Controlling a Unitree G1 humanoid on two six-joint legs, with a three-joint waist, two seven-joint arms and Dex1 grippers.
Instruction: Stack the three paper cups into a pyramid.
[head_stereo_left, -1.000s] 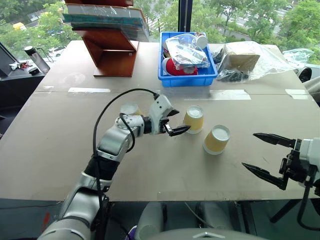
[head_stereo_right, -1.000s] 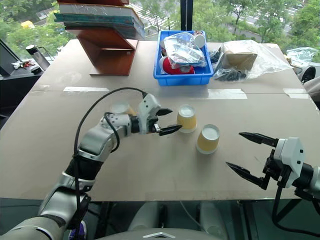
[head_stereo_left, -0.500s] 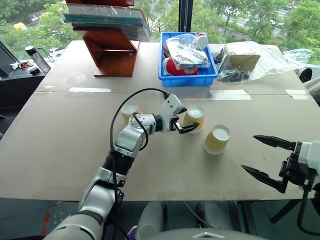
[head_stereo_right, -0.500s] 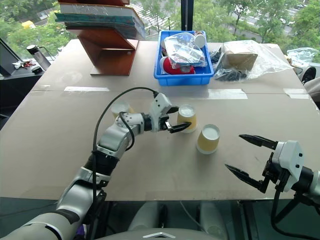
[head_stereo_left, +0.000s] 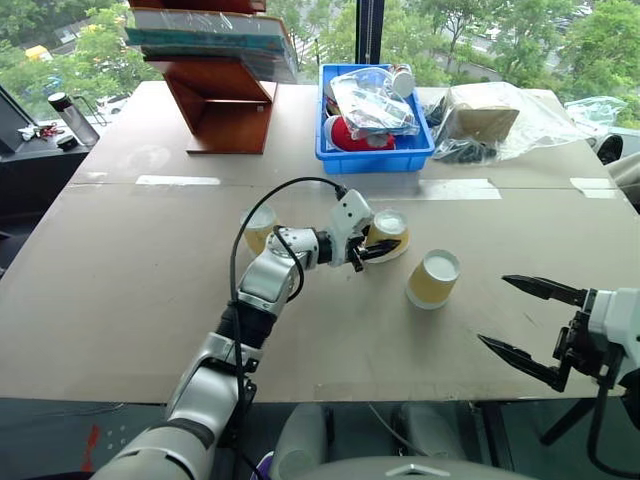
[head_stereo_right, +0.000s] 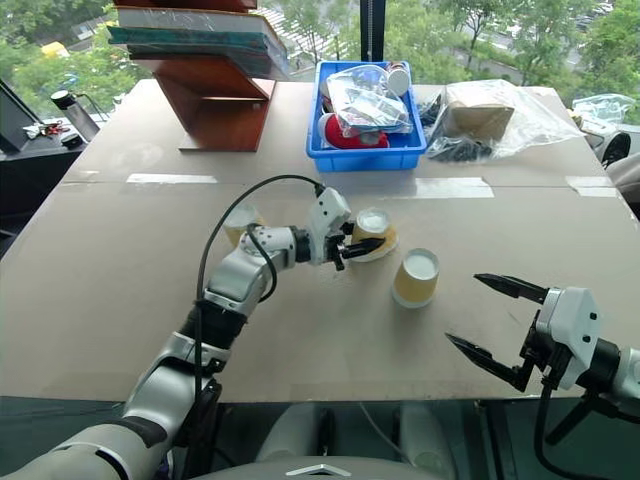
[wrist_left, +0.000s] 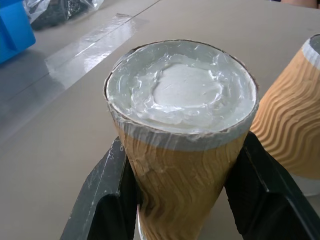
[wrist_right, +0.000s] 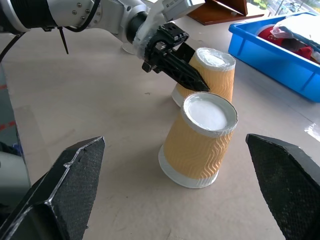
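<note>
Three yellow-tan paper cups stand upside down on the brown table (head_stereo_left: 130, 300). My left gripper (head_stereo_left: 372, 249) is shut on the middle cup (head_stereo_left: 389, 231), which leans a little; in the left wrist view its black fingers (wrist_left: 107, 200) press both sides of this cup (wrist_left: 182, 90). A second cup (head_stereo_left: 433, 279) stands just right of it, free. The third cup (head_stereo_left: 258, 228) sits behind my left forearm, partly hidden. My right gripper (head_stereo_left: 495, 311) hovers open near the table's front right edge, apart from the cups, and looks at the free cup (wrist_right: 200, 145).
A blue bin (head_stereo_left: 375, 158) of wrapped clutter stands at the back, a wooden shelf (head_stereo_left: 225, 100) with books to its left, and a bagged box (head_stereo_left: 490, 120) to its right. A bottle (head_stereo_left: 72, 115) stands on a side surface at far left.
My left gripper moved right, took the middle cup between its fingers and shut on it; the cup now leans. The right gripper stayed open and still.
</note>
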